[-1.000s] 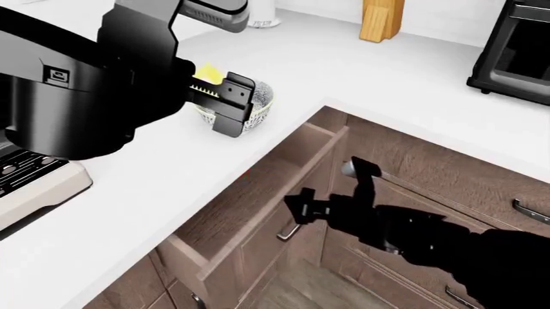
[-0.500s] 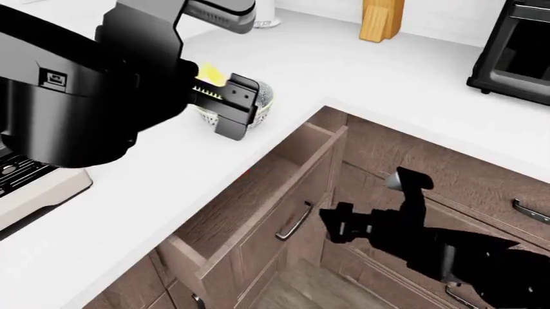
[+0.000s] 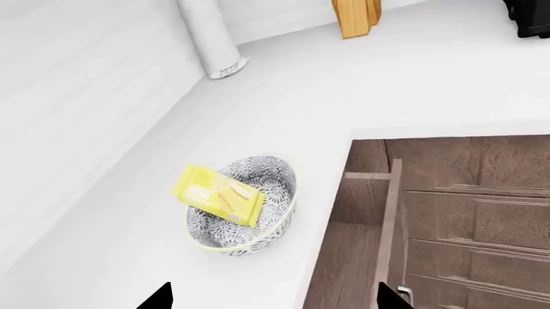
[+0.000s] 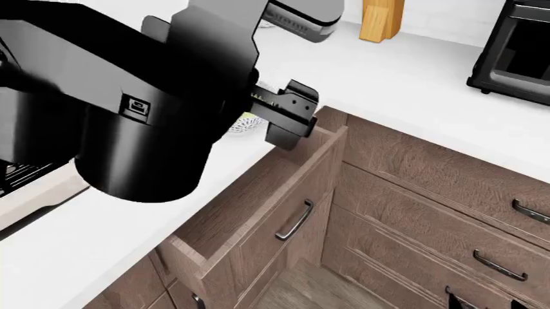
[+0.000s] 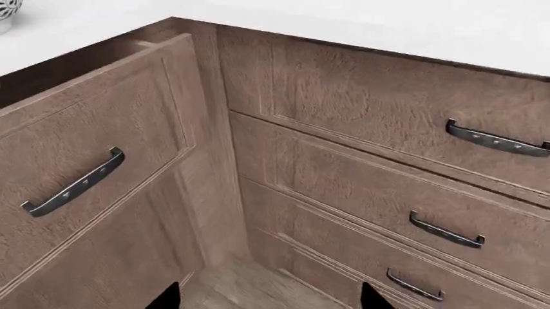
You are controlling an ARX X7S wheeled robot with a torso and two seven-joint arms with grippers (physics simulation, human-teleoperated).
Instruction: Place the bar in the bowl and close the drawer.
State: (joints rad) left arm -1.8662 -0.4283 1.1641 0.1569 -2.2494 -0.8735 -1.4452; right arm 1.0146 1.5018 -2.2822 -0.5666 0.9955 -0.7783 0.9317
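The yellow bar (image 3: pixel 218 195) lies in the speckled bowl (image 3: pixel 257 219), one end propped on its rim. My left gripper (image 3: pixel 273 304) is open and empty, held above the counter near the bowl and apart from it. In the head view my left gripper (image 4: pixel 286 116) hangs over the drawer's back corner, and my arm hides all but a sliver of the bowl (image 4: pixel 246 123). The brown drawer (image 4: pixel 257 193) stands pulled out, with its dark handle (image 4: pixel 295 220) on the front. My right gripper (image 5: pixel 268 302) is open and empty, low in front of the drawer front (image 5: pixel 86 148).
A wooden knife block (image 4: pixel 380 19) and a black oven (image 4: pixel 516 51) stand at the back of the white counter (image 4: pixel 413 77). A pale appliance (image 4: pixel 38 190) sits at the left. More cabinet drawers with handles (image 5: pixel 496 138) face me on the right.
My left arm has pulled away from the bowl and now hangs over the drawer's back corner. My right arm has dropped down and right, almost out of the head view.
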